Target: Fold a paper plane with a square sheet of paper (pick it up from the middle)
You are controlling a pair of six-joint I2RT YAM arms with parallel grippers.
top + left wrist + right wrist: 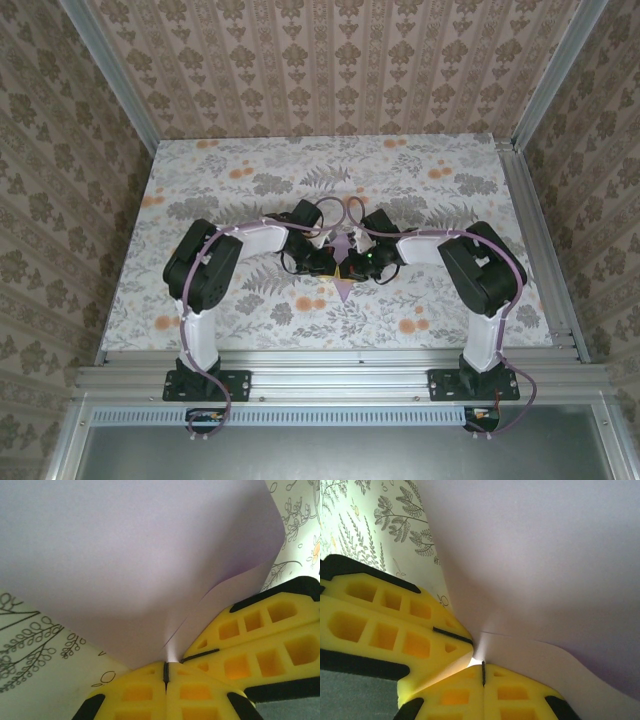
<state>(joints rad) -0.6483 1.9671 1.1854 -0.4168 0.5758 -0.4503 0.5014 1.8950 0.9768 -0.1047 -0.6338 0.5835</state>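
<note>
The pale lilac sheet of paper point(343, 246) hangs over the middle of the table. It is folded, with a pointed tip point(345, 293) toward the near edge, like a paper plane. My left gripper point(329, 265) and right gripper point(358, 266) meet tip to tip over its middle. In the left wrist view my left gripper point(166, 668) is shut on the paper's point(140, 555) lower fold, with the right gripper's yellow fingers point(265, 640) pressed in beside it. In the right wrist view my right gripper point(483, 668) is shut on the paper point(535, 555), beside the left gripper's fingers point(385, 625).
The floral tabletop point(250, 180) spreads around both arms. Patterned walls and metal rails point(540, 240) enclose it on three sides. The arm bases sit on the near rail point(330, 380).
</note>
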